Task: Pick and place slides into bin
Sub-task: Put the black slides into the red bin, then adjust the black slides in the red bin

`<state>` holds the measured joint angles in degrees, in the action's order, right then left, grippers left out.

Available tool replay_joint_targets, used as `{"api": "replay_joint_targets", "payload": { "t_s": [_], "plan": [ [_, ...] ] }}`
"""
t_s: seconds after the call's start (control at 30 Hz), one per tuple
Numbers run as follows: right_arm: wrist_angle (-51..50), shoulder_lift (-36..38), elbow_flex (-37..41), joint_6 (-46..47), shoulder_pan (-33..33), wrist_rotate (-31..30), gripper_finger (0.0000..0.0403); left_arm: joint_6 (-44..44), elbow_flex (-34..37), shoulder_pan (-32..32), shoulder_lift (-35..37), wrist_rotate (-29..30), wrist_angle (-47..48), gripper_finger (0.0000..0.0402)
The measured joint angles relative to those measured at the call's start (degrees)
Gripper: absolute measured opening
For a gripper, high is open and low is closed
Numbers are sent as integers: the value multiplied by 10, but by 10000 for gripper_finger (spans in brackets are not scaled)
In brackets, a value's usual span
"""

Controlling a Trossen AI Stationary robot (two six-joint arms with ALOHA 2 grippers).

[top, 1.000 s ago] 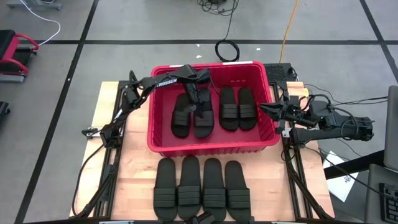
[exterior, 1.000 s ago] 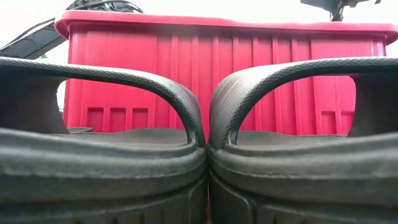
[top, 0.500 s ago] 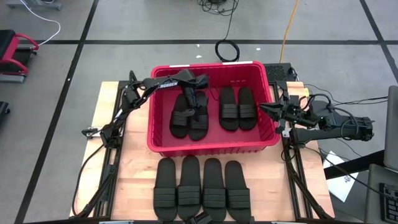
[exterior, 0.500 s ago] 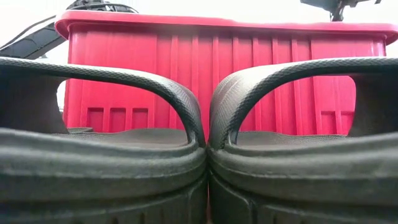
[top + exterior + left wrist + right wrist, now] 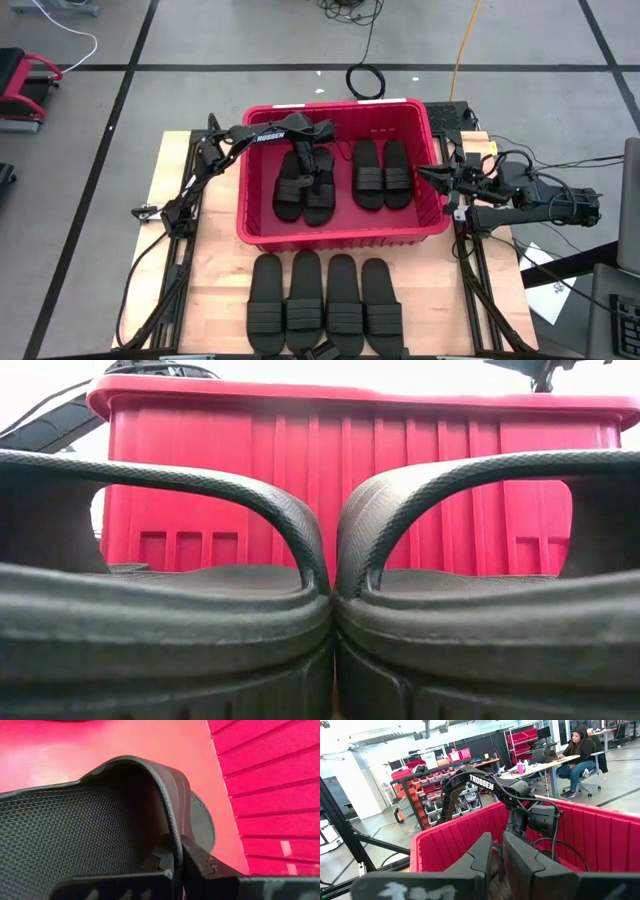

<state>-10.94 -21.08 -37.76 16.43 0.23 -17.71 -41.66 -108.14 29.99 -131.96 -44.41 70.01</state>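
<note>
Left tool (image 5: 316,152) pinching a slide's strap (image 5: 172,815) inside the red bin (image 5: 258,232) toward the table's far edge, three more slides (image 5: 382,172) lying in it, four (image 5: 324,300) lining the near edge, right tool (image 5: 428,175), fingers nearly together, reaching over the bin's right wall.

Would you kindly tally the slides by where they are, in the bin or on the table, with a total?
Slides in the bin: 4, one held by the left gripper
Slides on the table: 4
Total: 8
</note>
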Motion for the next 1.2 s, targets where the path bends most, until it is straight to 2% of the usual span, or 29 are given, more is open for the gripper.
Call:
{"api": "replay_joint_targets", "payload": {
  "t_s": [0.27, 0.5, 0.6, 0.77, 0.9, 0.97, 1.03, 1.1, 1.2],
  "plan": [
    [0, 0, 0, -2, 0, 0, 41, 17, -7, -1, -1, 14, 2, 41],
    [0, 0, 0, -2, 0, 0, 41, 69, -30, -1, -3, 48, 5, 106],
    [-1, 0, 0, -2, 0, 0, 41, 110, -52, -1, -3, 80, 6, 142],
    [-1, 0, 0, -2, 0, 0, 41, 113, -111, -1, -3, 120, 32, 201],
    [-1, 0, 0, -2, 0, 0, 41, 109, -176, -4, 3, 160, 93, 222],
    [-1, 0, 0, -2, 0, 0, 41, 118, -180, -5, 28, 180, 99, 219],
    [-1, 0, 0, -2, 0, 0, 41, 123, -180, -10, 62, 216, 109, 198],
    [-2, 0, 0, -5, 0, 0, 41, 120, -169, -12, 90, 264, 138, 157],
    [-4, 0, 0, -8, 0, 0, 41, 122, -124, -12, 116, 310, 160, 66]
  ]
}}
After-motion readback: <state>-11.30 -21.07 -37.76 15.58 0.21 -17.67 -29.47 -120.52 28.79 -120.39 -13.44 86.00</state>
